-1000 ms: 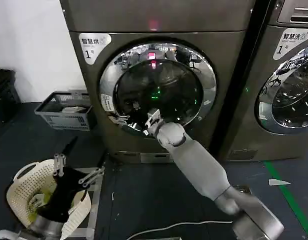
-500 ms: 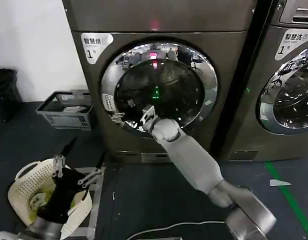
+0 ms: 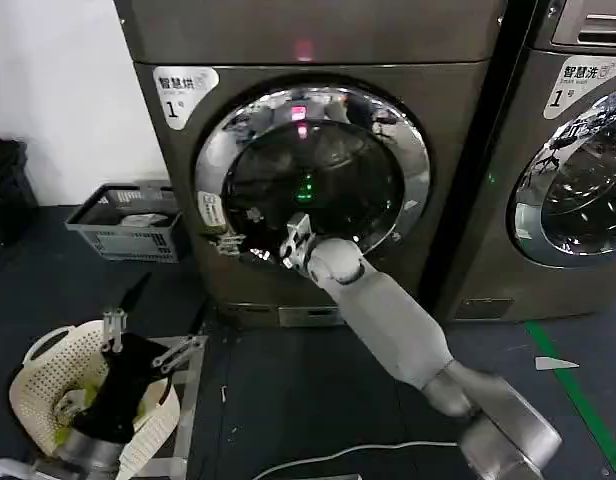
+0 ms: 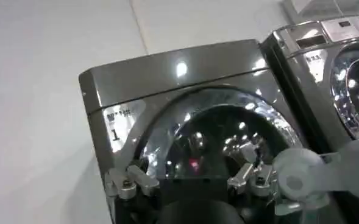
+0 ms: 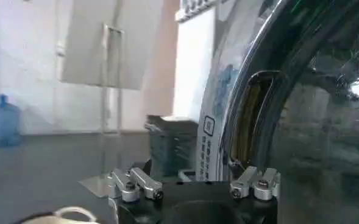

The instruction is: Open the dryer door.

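Dryer door (image 3: 313, 175) just ahead of right hand (image 3: 291, 247), fingers apart, at lower-left chrome rim.

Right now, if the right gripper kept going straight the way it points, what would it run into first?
Most likely the dryer door. The right gripper points at its lower left, where chrome rim meets dark glass; the wrist view shows the rim close ahead. Exact depth is unclear.

Dim room, bright glare on the dryer door (image 3: 310, 178) chrome rim (ceiling-light reflections), soft wrist views
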Controlling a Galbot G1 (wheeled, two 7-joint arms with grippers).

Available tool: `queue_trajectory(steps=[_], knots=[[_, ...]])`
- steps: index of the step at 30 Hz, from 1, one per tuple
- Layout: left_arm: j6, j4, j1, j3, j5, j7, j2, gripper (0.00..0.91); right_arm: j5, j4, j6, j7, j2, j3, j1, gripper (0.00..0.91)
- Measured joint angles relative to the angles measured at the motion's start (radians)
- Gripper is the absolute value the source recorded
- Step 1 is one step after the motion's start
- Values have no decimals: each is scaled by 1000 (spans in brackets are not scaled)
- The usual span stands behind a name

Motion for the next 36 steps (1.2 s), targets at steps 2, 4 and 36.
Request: queue_trajectory(steps=[2,4,36], knots=[[7,6,-10,-11,-14,-1,2,907,17,13,4,-17,-12,-4,0,907],[13,13,-19,-22,-30,-2,4,907,33,24,12,-36,-25,-11,0,907],[44,159,-154,-90,-127,7,94,907,276,356,140,-632,-451,8,-106,907]])
